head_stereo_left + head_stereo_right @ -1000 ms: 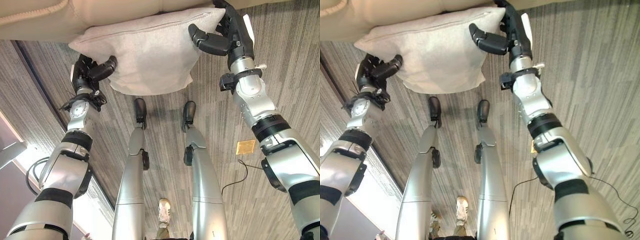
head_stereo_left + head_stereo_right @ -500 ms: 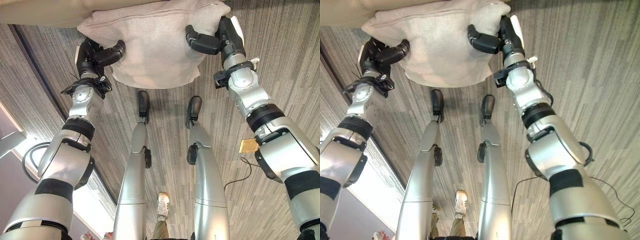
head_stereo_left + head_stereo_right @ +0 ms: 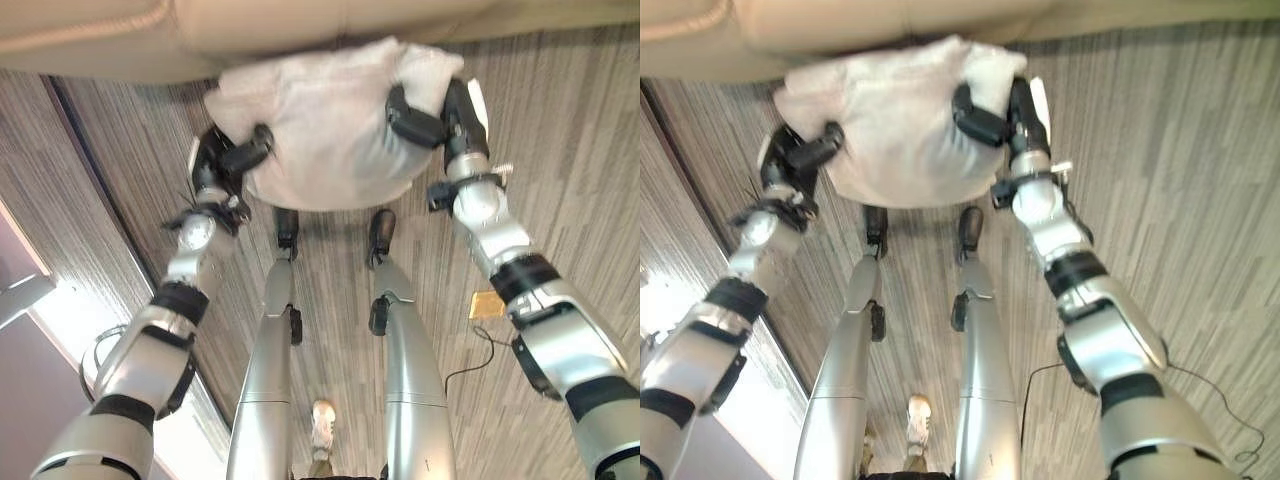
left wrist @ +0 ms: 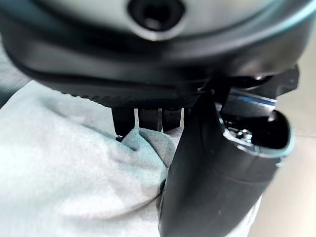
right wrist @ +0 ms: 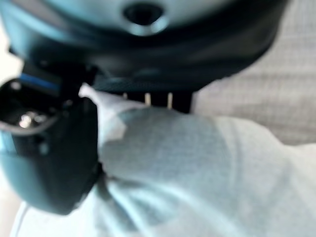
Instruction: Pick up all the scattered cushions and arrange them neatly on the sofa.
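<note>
A pale grey cushion [image 3: 325,135] hangs in the air between both hands, just below the front edge of the beige sofa [image 3: 300,30]. My left hand [image 3: 228,160] is shut on the cushion's left edge, thumb pressed into the fabric. My right hand [image 3: 440,112] pinches its right corner. In the left wrist view the thumb [image 4: 217,173] and fingers clamp a fold of the cushion [image 4: 69,182]. The right wrist view shows the same pinch on the cushion [image 5: 197,173]. The cushion bulges, squeezed between the two hands.
Striped grey-brown carpet [image 3: 560,200] spreads under the cushion. A small yellow square tag [image 3: 488,303] lies on the floor at the right. A pale wall or panel edge [image 3: 40,300] runs along the left. A person's shoe [image 3: 322,415] shows at the bottom.
Both hands have drawn closer together, bunching the cushion into a rounder shape. The cushion has moved down in the picture; the sofa edge now shows more.
</note>
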